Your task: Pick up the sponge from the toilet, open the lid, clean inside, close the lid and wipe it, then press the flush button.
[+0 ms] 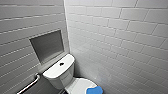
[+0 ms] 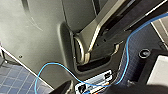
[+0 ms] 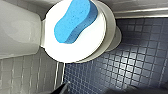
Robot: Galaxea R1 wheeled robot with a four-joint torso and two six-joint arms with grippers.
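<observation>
On the closed lid (image 3: 82, 47) of the toilet (image 1: 58, 72), there's your target: the blue sponge (image 3: 75, 21) lies flat, set at a slant and off centre toward the rim, well apart from the tank. Nothing grips it yet, so the pickup is the step in hand.

Your right arm hangs above the bowl, looking down over the lid and the dark tiled floor (image 3: 130, 55) beside it. The right end effector (image 3: 97, 90) shows as little more than dark shapes at the picture's edge, but it is wide open. The left one is wide open too, and sits tucked against the robot's own body next to a blue cable (image 2: 126, 53).

Here's how I'd play it. Bring the right arm over the sponge's narrow waist and turn the wrist so the grip closes across that waist, not along the length. Come straight down: the lid looks glossy, so a sideways nudge could likely skate the sponge over the rim and onto the floor. It's probably soft, so expect it to squash. Close firmly, then lift well clear before you think about the lid. The flush button (image 1: 61, 64) on the tank top is far from this and can wait.
</observation>
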